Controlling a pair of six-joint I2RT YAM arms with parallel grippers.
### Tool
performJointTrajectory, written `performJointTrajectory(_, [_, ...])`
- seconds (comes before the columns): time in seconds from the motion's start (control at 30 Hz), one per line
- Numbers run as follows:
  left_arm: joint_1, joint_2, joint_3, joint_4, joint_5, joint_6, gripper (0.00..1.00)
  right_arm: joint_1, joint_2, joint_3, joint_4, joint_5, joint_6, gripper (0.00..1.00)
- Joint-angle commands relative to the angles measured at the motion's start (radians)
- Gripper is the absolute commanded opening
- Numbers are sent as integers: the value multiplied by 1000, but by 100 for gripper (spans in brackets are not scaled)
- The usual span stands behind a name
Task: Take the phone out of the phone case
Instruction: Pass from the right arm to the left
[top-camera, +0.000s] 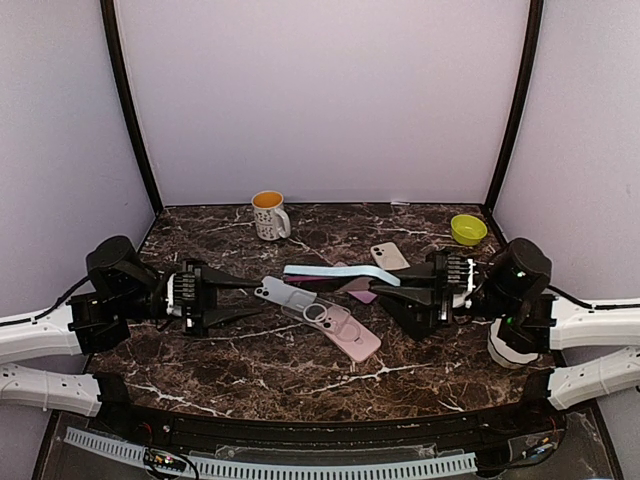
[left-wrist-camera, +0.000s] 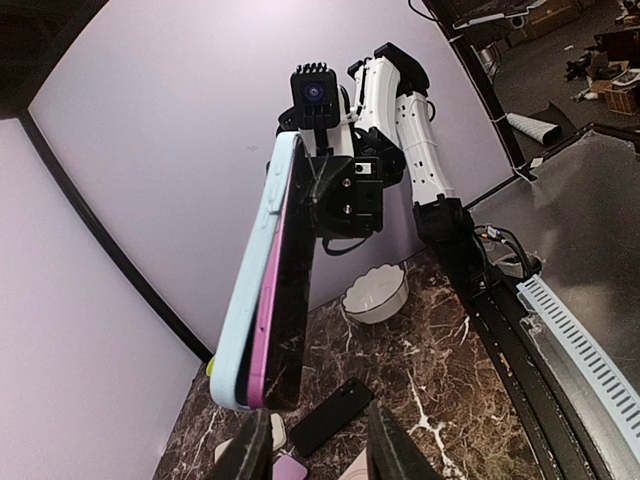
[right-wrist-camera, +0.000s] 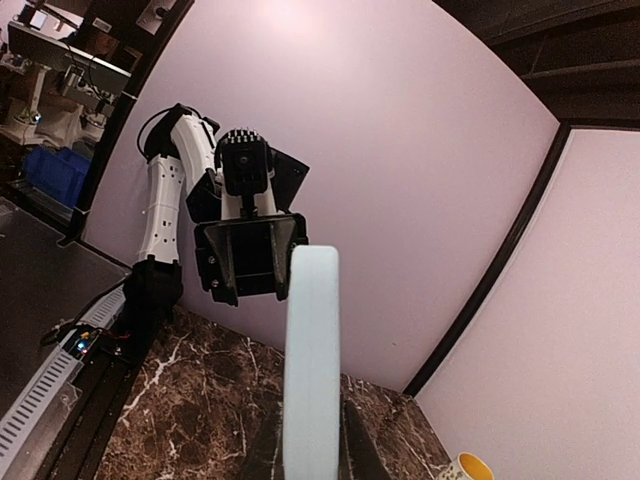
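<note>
Above the middle of the counter (top-camera: 300, 375), the right gripper (right-wrist-camera: 312, 445) clamps the blue-cased phone (top-camera: 340, 272), lengthwise along the near edge, pointing at the splayed left gripper (left-wrist-camera: 318, 455).

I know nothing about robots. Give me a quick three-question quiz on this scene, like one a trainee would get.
1. True or false: the left gripper is clamped on the blue case.
2. What colour is the mug inside? A) orange B) green C) black
3. Fill in: the yellow-green bowl stands in the table's far ____ corner.

Key
1. False: the left gripper is open, and the right gripper holds the blue case.
2. A
3. right
</note>
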Motion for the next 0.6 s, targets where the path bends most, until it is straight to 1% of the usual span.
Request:
performJointTrajectory(0.0, [4, -18, 14, 65, 55, -49, 35, -3, 14, 27, 174, -93, 86, 0])
performJointTrajectory(0.1, [4, -17, 13, 72, 70, -57, 35, -3, 37, 23, 231, -112, 127, 0])
performJointTrajectory(0.23, [4, -14, 15, 66, 110, -62, 33, 1, 56, 27, 266, -117, 141, 0])
performJointTrajectory(0.57, [4, 11, 22, 46, 164, -65, 30, 12, 83, 39, 294, -137, 155, 0])
